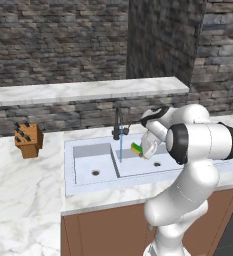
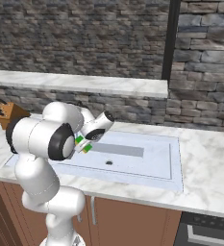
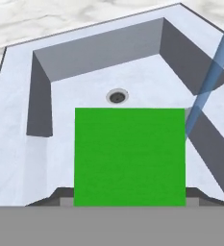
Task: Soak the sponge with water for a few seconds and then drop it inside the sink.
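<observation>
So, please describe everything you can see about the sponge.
The sponge is a small flat block with a bright green face and a yellow layer visible at its edge in the base views. It looks soft and plain. The tool holds it in the air above the sink, over a basin with a round drain. The water runs just beside its edge.

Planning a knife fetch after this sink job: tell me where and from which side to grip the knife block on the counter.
Grip the knife block by its two flat wooden sides, low on the body, coming from the front. Its top slopes and dark handles stick out there, so a grasp from above would probably foul them. The gripper is shut on the sponge over the sink, beside the water.
</observation>
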Robot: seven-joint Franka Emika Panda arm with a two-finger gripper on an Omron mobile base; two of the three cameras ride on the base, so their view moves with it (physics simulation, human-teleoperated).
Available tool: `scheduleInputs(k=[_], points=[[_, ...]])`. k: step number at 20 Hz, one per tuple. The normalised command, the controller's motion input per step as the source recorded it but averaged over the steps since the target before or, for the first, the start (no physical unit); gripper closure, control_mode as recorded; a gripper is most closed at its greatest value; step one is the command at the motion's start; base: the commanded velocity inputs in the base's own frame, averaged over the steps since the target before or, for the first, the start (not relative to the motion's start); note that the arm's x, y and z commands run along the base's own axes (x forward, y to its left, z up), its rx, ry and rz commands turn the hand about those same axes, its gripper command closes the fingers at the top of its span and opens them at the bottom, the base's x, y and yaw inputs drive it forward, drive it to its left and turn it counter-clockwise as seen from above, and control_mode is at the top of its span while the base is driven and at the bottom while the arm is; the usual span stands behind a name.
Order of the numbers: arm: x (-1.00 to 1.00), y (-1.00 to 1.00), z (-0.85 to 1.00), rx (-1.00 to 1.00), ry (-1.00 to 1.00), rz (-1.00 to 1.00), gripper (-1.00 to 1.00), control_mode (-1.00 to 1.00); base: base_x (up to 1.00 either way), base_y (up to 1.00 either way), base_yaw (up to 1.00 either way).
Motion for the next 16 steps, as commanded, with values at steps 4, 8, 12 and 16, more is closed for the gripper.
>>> scheduleInputs(k=[4,8,12,16], points=[[0.00,0.04,0.00,0.04,-0.03,0.00,1.00,-1.00,0.00,0.00,0.00],[0.00,0.00,-0.07,0.07,-0.01,0.00,1.00,-1.00,0.00,0.00,0.00],[0.03,0.02,-0.16,0.06,0.00,0.00,1.00,-1.00,0.00,0.00,0.00],[0.15,0.04,-0.19,0.01,0.00,-0.01,1.00,-1.00,0.00,0.00,0.00]])
